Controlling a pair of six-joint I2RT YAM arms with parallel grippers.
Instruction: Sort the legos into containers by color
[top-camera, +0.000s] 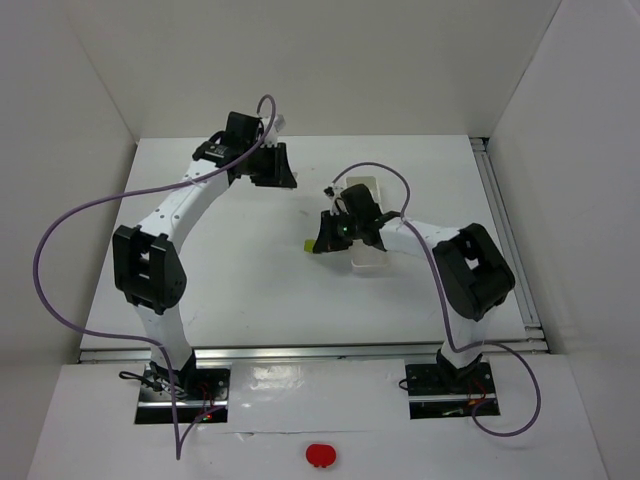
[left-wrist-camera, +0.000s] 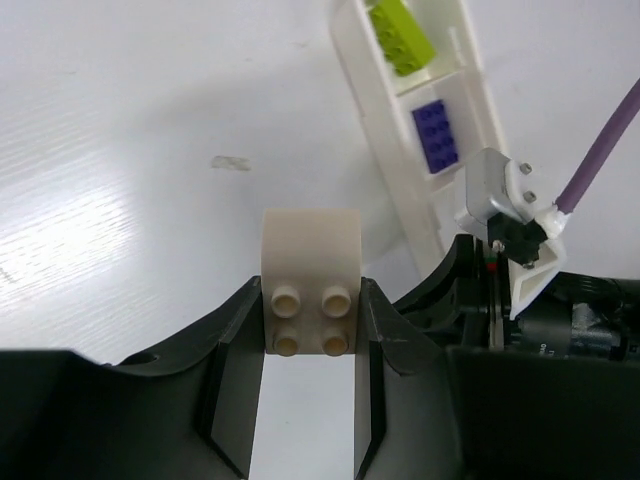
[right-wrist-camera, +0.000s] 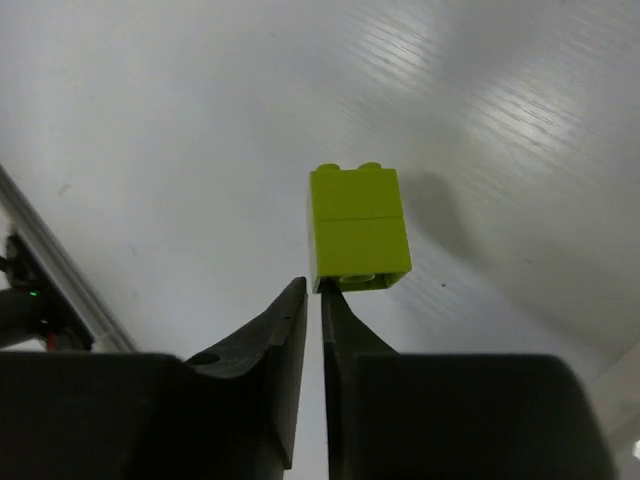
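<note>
Presently, a cream-white brick (left-wrist-camera: 310, 250) is gripped by the left tool (left-wrist-camera: 310, 300) near the tray (left-wrist-camera: 430, 205). The right tool (right-wrist-camera: 314, 290) is nearly closed, pinching the edge of a yellow-green brick stack (right-wrist-camera: 357, 228) beside that tray.

Two legos (left-wrist-camera: 436, 134) in adjacent tray (left-wrist-camera: 372, 100) compartments; another lego (top-camera: 311, 245) held in right gripper above table (top-camera: 230, 265).

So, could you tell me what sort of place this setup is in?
Probably a robotics lab test cell: white panels enclose a white table, the left arm and right arm are bolted at its near edge, and the left gripper holds a cream Lego brick near a white sorting tray.
</note>
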